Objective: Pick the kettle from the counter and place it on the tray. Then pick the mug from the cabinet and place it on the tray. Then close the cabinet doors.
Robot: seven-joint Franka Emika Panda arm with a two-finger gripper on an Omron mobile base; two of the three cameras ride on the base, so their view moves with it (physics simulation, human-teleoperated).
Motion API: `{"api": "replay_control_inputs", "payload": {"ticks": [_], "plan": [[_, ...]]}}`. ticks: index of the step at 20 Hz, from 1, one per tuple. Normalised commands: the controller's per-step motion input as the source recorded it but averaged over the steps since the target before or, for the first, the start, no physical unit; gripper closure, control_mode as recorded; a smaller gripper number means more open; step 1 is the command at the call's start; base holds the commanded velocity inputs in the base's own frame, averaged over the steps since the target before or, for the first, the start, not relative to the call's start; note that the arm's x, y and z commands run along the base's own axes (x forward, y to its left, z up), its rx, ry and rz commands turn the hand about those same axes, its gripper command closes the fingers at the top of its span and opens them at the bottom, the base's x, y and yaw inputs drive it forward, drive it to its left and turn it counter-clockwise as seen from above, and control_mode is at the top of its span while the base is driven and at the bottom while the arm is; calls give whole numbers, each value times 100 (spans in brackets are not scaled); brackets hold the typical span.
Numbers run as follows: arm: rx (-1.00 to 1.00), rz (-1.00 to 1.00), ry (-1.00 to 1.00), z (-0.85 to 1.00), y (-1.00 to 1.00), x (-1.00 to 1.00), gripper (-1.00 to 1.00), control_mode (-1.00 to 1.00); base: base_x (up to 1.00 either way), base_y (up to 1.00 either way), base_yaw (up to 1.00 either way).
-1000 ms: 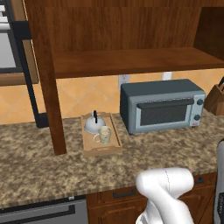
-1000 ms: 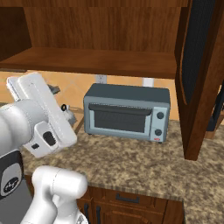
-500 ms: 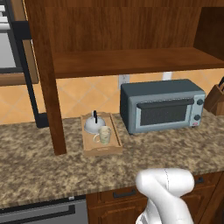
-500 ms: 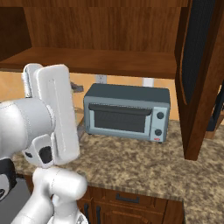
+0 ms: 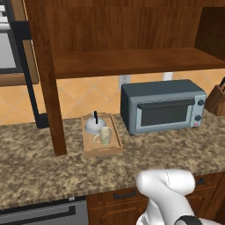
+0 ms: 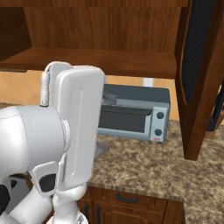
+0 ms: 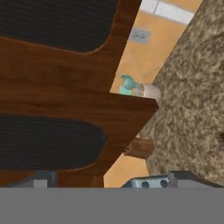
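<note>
Squat silvery-white kettle (image 5: 94, 125) and small cream mug (image 5: 104, 135) already on light-wood tray (image 5: 102, 150); dark reddish-brown cabinet doors (image 6: 199, 83) still open, pincer wide and empty.

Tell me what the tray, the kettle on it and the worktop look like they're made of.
Shallow rectangular light-wood tray: pale unpainted wood, judging by its tan, matte look. Squat dome-shaped silvery-white kettle: probably polished metal, given its pale sheen; black handle unclear. Speckled brown-beige worktop: seemingly granite, from its mottled grain.
</note>
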Motion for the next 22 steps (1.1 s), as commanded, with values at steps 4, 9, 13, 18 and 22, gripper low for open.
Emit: {"api": "replay_control_inputs", "payload": {"ticks": [4, 9, 13, 18, 22], "plan": [[0, -21, -10, 4, -62, -38, -100, -100, 0, 0, 0], [-4, -33, -5, 0, -56, -17, -100, -100, 0, 0, 0], [-5, -24, 0, -2, -50, -8, -100, -100, 0, 0, 0], [-9, -11, -8, -6, -57, -2, -100, -100, 0, 0, 0], [-7, 0, -1, -7, -45, -1, -100, -100, 0, 0, 0]]}}
